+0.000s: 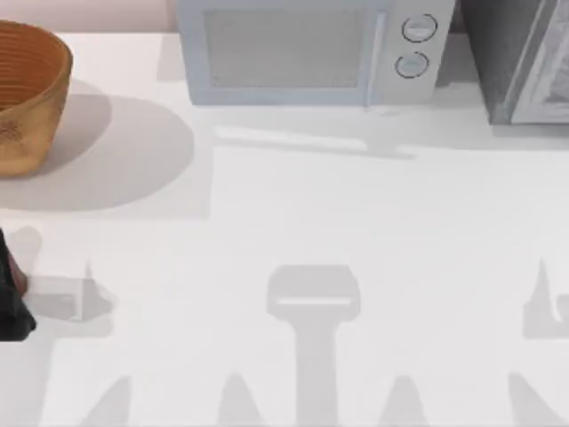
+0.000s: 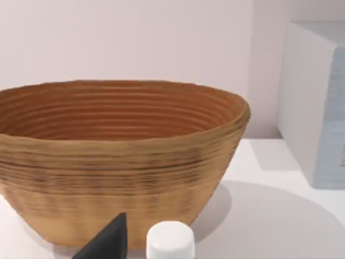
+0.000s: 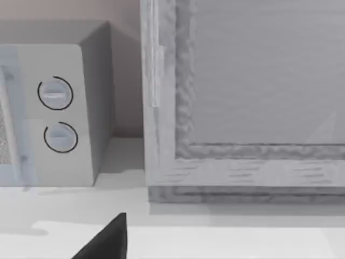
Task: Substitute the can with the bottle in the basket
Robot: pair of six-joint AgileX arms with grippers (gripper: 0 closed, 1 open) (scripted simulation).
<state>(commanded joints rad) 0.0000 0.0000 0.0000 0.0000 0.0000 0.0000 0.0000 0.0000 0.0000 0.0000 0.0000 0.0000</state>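
1. The basket (image 1: 27,93) sat at the table's (image 1: 293,231) far left; round, ribbed orange-brown wicker, bowl-shaped.
2. The bottle (image 1: 11,298), dark with a reddish patch, sat at the left edge, nearer than the basket and apart from it.
3. In the left wrist view a white rounded cap (image 2: 170,240) stood just before the basket wall, beside a dark fingertip (image 2: 108,243).
4. A grey microwave (image 1: 311,49) with two round knobs stood at the back; a grey cabinet (image 1: 529,58) beside it.
5. Whether either gripper's fingers were apart: cannot tell.

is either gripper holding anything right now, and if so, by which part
It cannot be told. The left wrist view shows one dark finger near a white cap before the basket, with no visible grip.
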